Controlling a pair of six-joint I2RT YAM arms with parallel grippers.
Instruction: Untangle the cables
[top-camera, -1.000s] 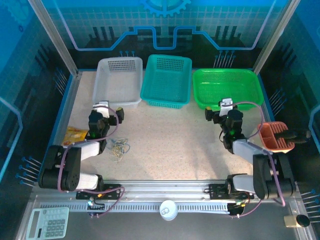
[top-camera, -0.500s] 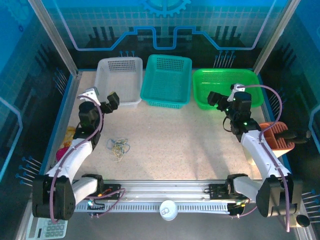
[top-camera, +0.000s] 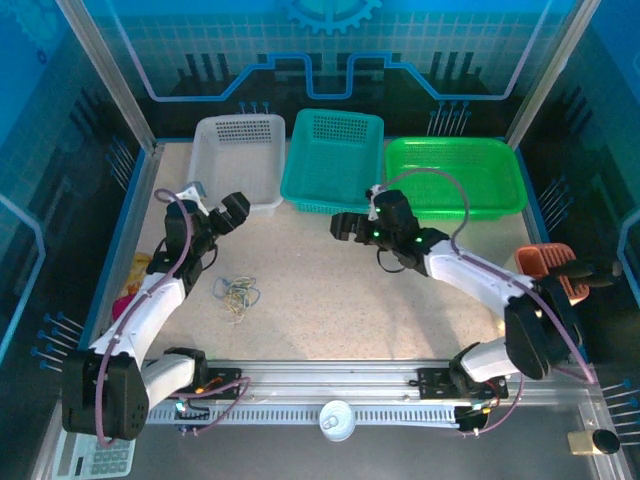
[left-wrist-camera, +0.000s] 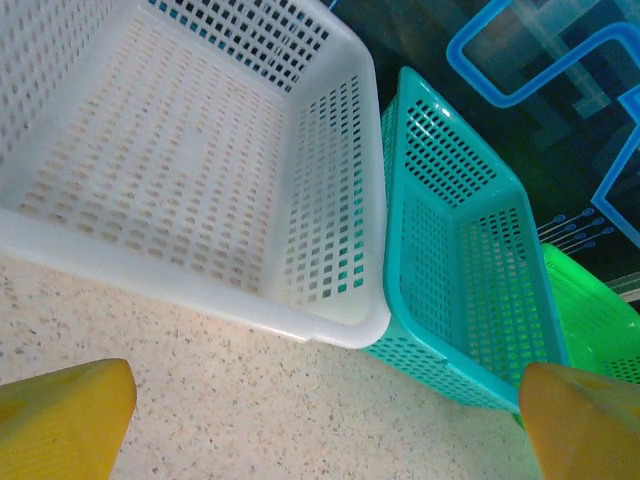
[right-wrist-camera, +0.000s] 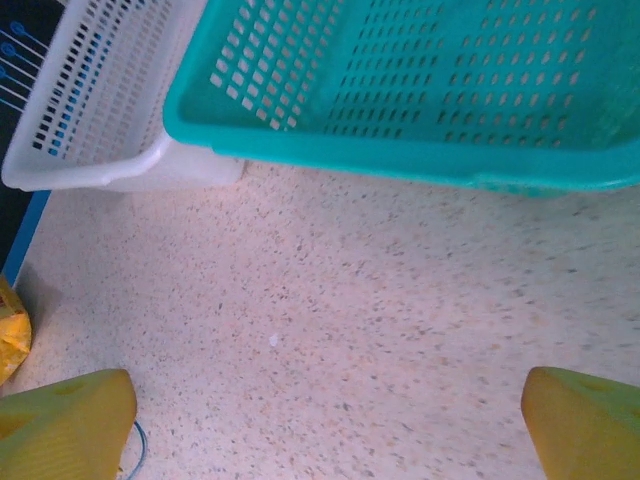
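The right claw (top-camera: 347, 226) is swinging left from the green basket (top-camera: 470, 180) toward the middle, while the left claw (top-camera: 218, 207) is settling near the white basket (top-camera: 236, 160); both are gaping wide, holding nothing. The cables (top-camera: 238, 293) are lying untouched on the worktop (top-camera: 330, 300) near the left claw, so the approach is only starting.

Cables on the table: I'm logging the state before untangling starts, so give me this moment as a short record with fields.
cables: one small tangle lying on the table near the left arm, touched by nothing
left end effector: open, empty, by the front edge of the white basket
right end effector: open, empty, in front of the teal basket
green basket: right of the teal one; all three look empty
task status: untangling not yet begun
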